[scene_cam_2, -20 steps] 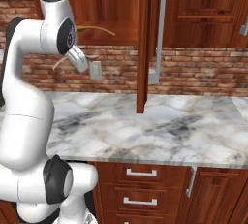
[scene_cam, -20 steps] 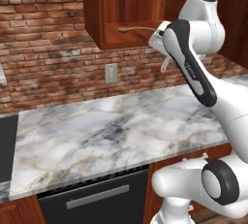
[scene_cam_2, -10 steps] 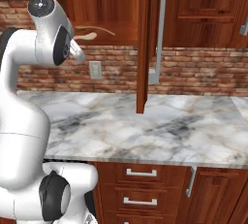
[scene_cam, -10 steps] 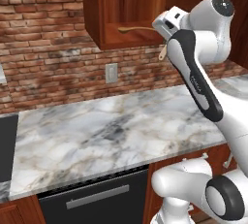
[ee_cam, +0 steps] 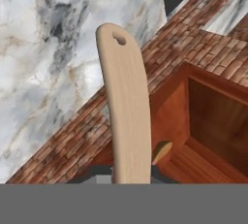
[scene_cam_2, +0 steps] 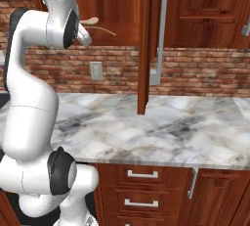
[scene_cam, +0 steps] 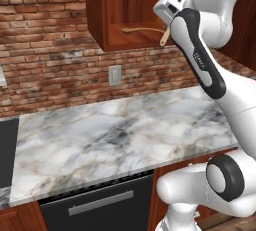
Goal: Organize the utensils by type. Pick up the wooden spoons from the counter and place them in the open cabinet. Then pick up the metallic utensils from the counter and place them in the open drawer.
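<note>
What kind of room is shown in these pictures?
It looks like a rendered home kitchen. A marble counter runs below a brick wall, reddish-brown wooden cabinets hang above, drawers sit underneath, and a wooden spoon lies in the open cabinet.

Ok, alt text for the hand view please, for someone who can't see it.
A pale wooden spoon held in the shut gripper rises up the middle, its handle end with a hanging hole on top. Behind it lie the marble counter, a brick wall and the open cabinet, with another spoon on its shelf.
</note>
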Tool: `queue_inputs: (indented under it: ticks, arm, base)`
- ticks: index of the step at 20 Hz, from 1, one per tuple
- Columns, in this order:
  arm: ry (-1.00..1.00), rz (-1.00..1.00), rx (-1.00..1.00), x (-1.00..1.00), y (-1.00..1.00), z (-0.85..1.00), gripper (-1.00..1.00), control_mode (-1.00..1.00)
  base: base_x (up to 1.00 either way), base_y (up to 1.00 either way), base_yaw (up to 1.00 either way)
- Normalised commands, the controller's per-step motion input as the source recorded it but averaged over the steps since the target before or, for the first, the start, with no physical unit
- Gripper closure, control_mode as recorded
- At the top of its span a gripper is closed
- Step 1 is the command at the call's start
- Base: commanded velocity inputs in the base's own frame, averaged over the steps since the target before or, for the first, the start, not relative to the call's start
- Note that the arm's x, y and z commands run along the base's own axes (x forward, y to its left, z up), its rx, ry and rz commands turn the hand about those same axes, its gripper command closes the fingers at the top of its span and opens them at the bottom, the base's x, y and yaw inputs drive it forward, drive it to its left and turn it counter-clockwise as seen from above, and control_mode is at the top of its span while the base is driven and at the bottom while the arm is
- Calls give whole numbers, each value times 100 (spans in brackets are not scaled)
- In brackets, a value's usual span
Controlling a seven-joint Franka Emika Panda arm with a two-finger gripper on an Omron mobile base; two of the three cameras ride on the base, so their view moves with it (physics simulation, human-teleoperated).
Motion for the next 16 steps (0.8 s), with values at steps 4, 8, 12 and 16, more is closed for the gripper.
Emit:
queue_inputs:
  ticks: [4, 8, 12, 16]
  arm:
    - [-5, 8, 0, 58, 0, -2, 100, -100]
    - [-1, 7, 0, 64, 0, -22, 100, -100]
    - [-1, 5, 0, 55, 0, -39, 100, -100]
    - [0, 3, 0, 52, 0, -15, 100, -100]
  base:
    - [0, 0, 0]
    - [0, 0, 0]
    - [0, 0, 0]
    - [0, 0, 0]
